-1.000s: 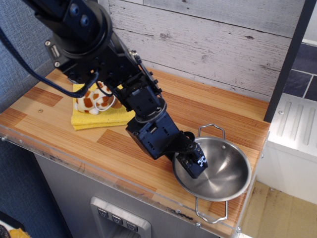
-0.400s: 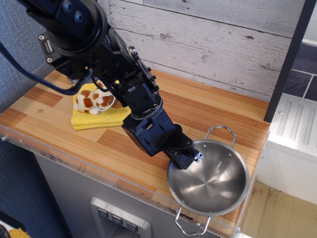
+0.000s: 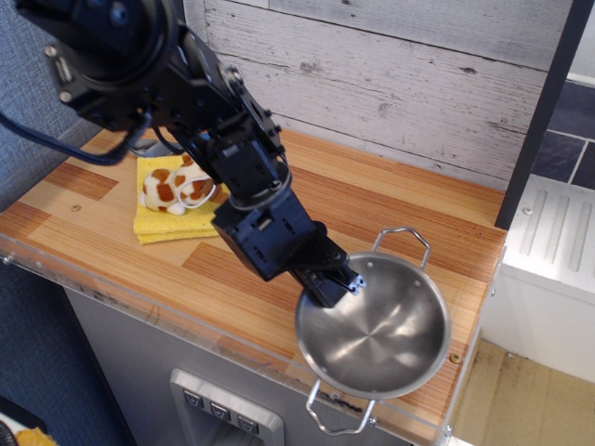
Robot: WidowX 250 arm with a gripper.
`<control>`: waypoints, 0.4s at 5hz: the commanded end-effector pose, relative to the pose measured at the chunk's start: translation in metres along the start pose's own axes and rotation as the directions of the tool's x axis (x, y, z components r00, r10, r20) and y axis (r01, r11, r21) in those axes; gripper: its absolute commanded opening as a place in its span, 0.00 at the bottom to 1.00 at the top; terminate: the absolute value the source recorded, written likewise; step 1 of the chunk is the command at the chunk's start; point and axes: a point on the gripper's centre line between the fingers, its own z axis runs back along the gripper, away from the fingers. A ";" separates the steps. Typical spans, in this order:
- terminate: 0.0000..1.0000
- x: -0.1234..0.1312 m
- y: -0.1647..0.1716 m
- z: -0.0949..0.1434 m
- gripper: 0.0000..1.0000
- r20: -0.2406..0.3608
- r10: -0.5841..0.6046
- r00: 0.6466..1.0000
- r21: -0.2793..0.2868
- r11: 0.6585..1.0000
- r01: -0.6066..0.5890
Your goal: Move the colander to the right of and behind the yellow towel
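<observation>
Gripper (image 3: 337, 283) clamped on colander (image 3: 376, 336) left rim; rim pinch allows lift and drag. Colander at near right counter (image 3: 390, 204) edge, well apart from yellow towel (image 3: 177, 223) at far left; plush toy (image 3: 177, 186) on towel.

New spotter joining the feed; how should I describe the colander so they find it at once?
Look at the wooden counter, near its front right corner. The gripper is clamped on the colander: a round shiny steel bowl with two wire loop handles, the only metal dish there.
</observation>
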 end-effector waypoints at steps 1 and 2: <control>0.00 -0.043 -0.018 0.045 0.00 -0.116 0.034 0.993 -0.065 0.997 -0.041; 0.00 -0.055 -0.034 0.048 0.00 -0.153 0.087 0.984 -0.059 0.994 -0.097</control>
